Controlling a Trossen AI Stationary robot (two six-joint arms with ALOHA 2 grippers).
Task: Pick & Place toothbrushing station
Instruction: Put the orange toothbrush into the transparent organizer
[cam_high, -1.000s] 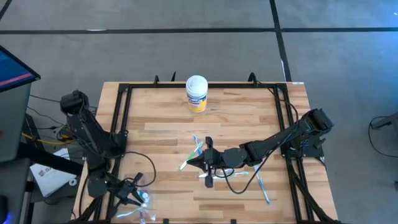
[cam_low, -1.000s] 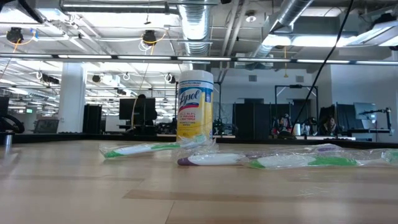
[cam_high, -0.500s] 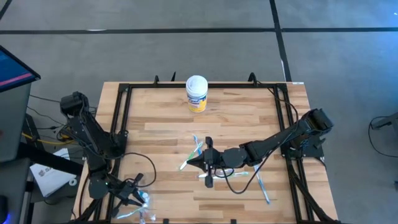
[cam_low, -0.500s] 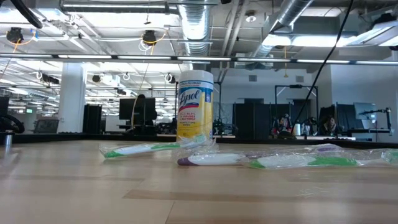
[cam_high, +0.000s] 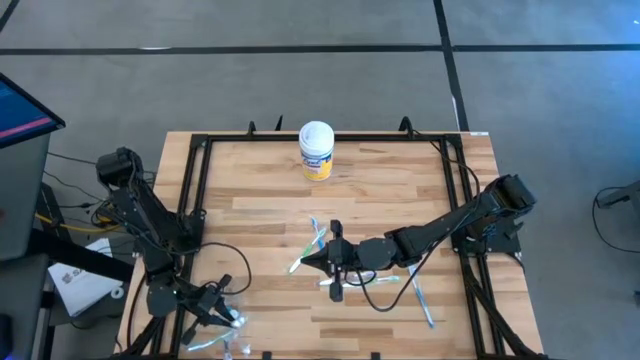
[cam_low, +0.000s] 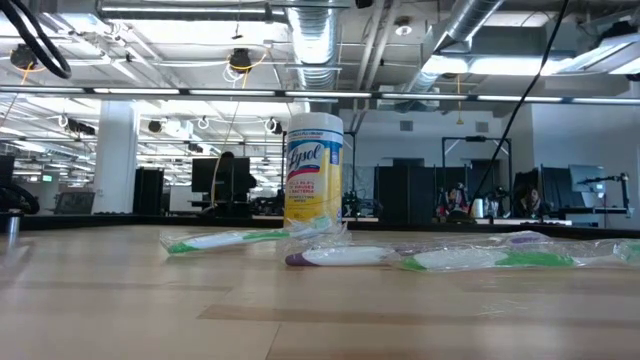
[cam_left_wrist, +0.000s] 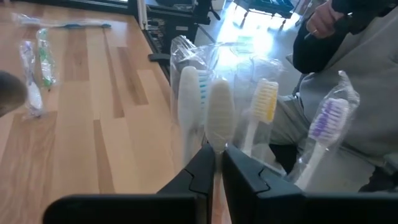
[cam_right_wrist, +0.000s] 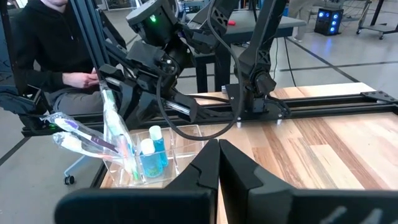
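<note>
Several wrapped toothbrushes (cam_high: 318, 240) lie flat on the wooden table's middle and show in the low view (cam_low: 340, 257). My right gripper (cam_high: 306, 262) hovers shut and empty above them. A clear organizer (cam_right_wrist: 180, 134) at the table's near left corner holds two teal tubes (cam_right_wrist: 149, 155) and several wrapped toothbrushes (cam_left_wrist: 264, 102) that lean out of it. My left gripper (cam_left_wrist: 217, 155) is over the organizer (cam_high: 228, 335), shut on a wrapped white-headed toothbrush (cam_left_wrist: 219, 112). My left gripper pinches the wrapped white-headed toothbrush between its two fingers, just below the head (cam_left_wrist: 216, 142). The head sticks out past the fingertips, among the other leaning toothbrushes. The fingers hide the handle, so where its lower end rests does not show.
A yellow and white wipes canister (cam_high: 316, 150) stands at the table's far middle. A black frame (cam_high: 195, 190) runs round the table. A seated person (cam_left_wrist: 348, 74) is just beyond the near left corner. More toothbrushes (cam_high: 422, 298) lie near the right arm.
My left arm has lowered slightly over the organizer. In the low view, a loop of its cable has swung into the top left corner.
</note>
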